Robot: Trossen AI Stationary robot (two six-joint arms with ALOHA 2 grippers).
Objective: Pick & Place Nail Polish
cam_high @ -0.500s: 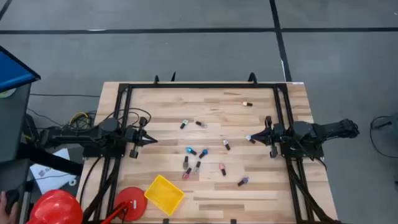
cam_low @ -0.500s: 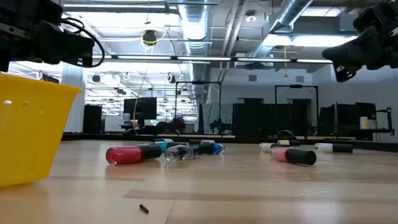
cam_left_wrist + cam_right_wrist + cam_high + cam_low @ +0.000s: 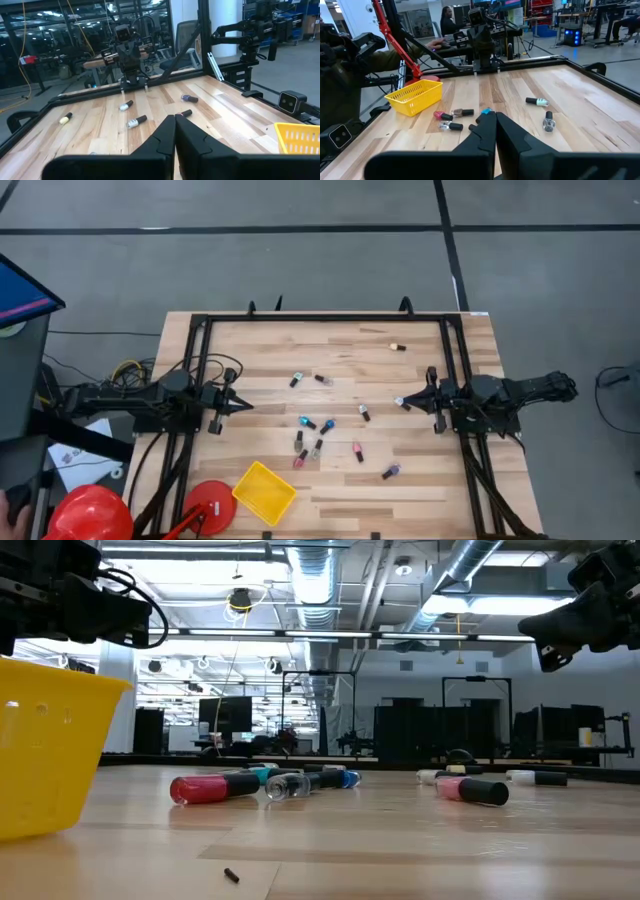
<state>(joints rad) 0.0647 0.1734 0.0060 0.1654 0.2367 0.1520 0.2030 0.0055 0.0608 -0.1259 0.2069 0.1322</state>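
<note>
I am at the start: both jaws are pressed shut and empty, the left gripper (image 3: pixel 243 406) and right gripper (image 3: pixel 402 402) held above the counter (image 3: pixel 420 485). The nail polish (image 3: pixel 307 423) lies scattered between them, none in the yellow basket (image 3: pixel 264 492). Next I judge I must open one pair of jaws and lower them over a bottle.

Yellow basket (image 3: pixel 264 493); red, blue, possibly purple bottles (image 3: pixel 307 423).
</note>
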